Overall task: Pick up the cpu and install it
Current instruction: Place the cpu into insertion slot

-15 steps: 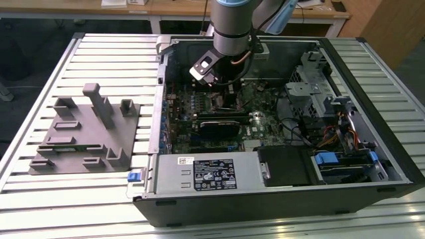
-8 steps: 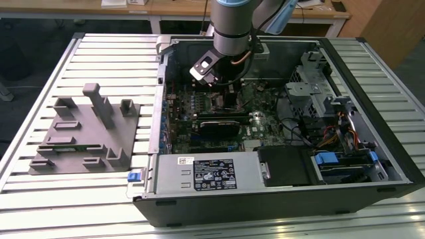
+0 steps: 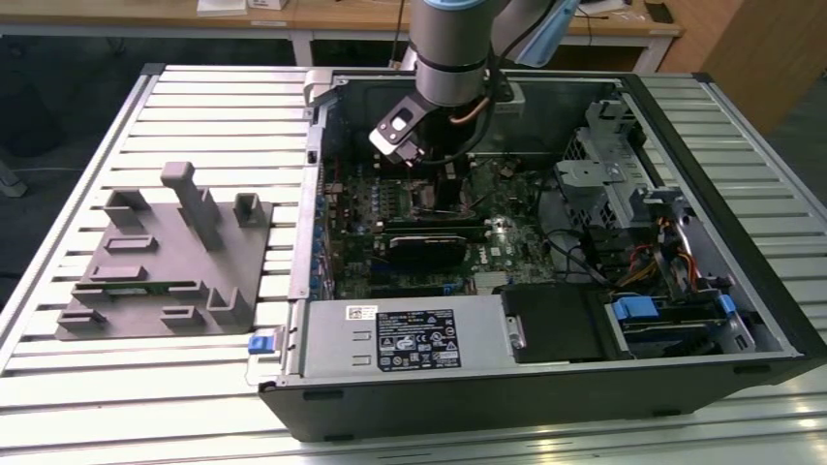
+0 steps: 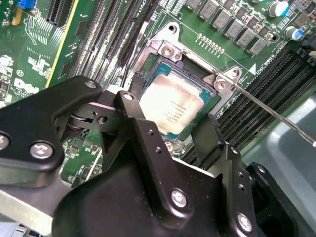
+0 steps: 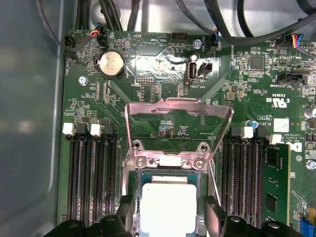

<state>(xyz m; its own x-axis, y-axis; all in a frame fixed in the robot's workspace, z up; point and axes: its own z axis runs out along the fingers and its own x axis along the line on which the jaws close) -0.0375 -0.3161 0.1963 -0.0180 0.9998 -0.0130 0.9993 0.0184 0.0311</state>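
Scanning from the exterior view's left: the grey plastic fixture (image 3: 168,262) lies on the slatted table (image 3: 220,116), just beside the open computer case (image 3: 517,412); further along, the arm (image 3: 450,58) reaches down into the case over the motherboard (image 3: 517,242); the drive cage (image 3: 621,184) sits toward the exterior view's right, well apart from the work.

In the second wrist view the gripper (image 4: 170,118) straddles the cpu (image 4: 173,106), which lies silver side up inside the socket frame (image 4: 170,49), apparently flat and square to it; whether the gripper clamps the chip or merely brackets it I cannot tell. In the first wrist view the load plate (image 5: 177,111) stands raised beyond the cpu (image 5: 169,207); in the second wrist view the thin lever (image 4: 271,111) angles away from the socket.

The step in hand looks like seating. Doing it well means keeping the chip level, its edges parallel to the frame; no sideways shove, no hard press on the contacts beneath; nothing should drag it askew, and the plate and lever want a wide berth.
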